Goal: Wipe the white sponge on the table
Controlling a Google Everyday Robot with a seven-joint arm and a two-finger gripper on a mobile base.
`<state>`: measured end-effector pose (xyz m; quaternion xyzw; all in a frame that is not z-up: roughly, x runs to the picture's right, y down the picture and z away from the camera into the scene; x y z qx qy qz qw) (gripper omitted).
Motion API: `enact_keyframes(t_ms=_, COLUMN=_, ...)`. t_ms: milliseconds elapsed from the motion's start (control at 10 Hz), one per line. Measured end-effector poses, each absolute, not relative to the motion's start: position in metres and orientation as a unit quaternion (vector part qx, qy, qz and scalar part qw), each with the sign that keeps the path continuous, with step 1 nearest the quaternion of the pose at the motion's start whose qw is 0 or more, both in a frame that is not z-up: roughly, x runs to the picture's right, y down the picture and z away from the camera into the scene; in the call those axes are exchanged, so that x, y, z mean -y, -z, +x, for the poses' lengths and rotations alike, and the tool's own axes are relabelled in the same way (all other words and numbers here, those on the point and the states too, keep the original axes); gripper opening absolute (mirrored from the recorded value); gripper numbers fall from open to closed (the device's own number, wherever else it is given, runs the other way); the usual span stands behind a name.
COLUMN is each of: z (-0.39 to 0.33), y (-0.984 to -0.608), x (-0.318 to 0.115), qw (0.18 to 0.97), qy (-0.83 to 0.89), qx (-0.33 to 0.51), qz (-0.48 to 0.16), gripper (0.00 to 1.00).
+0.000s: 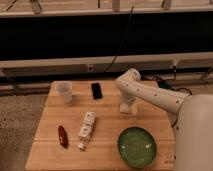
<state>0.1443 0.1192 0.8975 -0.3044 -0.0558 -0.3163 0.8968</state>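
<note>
The gripper (126,104) sits low on the white sponge (124,109), right of centre on the table (150,116); whether it is gripping cannot be told. Bare wood runs to the right edge. A black phone (96,90), cup (64,91), white bottle (87,129) and green plate (137,146) lie apart.

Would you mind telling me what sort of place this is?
Probably a robot test lab: a bamboo table, a loose cable down the dark wall, a speckled floor. The gripper is down at the table, behind the green plate.
</note>
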Motion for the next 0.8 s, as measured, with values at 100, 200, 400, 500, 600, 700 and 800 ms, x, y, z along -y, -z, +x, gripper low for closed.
enact_keyframes(t_ms=100, z=0.143, y=-0.898, x=-0.12, qw=0.896, qy=0.318, qx=0.055, qz=-0.305, gripper=0.66)
enact_keyframes(t_ms=200, z=0.142, y=-0.898, x=-0.119, qw=0.896, qy=0.319, qx=0.055, qz=-0.304, gripper=0.58)
enact_keyframes(t_ms=400, z=0.136, y=-0.899, x=-0.12, qw=0.893, qy=0.327, qx=0.056, qz=-0.303, gripper=0.37)
enact_keyframes(t_ms=500, z=0.135, y=-0.898, x=-0.12, qw=0.893, qy=0.33, qx=0.055, qz=-0.303, gripper=0.29)
enact_keyframes(t_ms=600, z=0.133, y=-0.894, x=-0.123, qw=0.891, qy=0.334, qx=0.056, qz=-0.303, gripper=0.16)
enact_keyframes(t_ms=700, z=0.134, y=-0.889, x=-0.128, qw=0.889, qy=0.338, qx=0.059, qz=-0.303, gripper=0.07)
enact_keyframes(t_ms=800, z=0.137, y=-0.884, x=-0.133, qw=0.887, qy=0.342, qx=0.061, qz=-0.303, gripper=0.03)
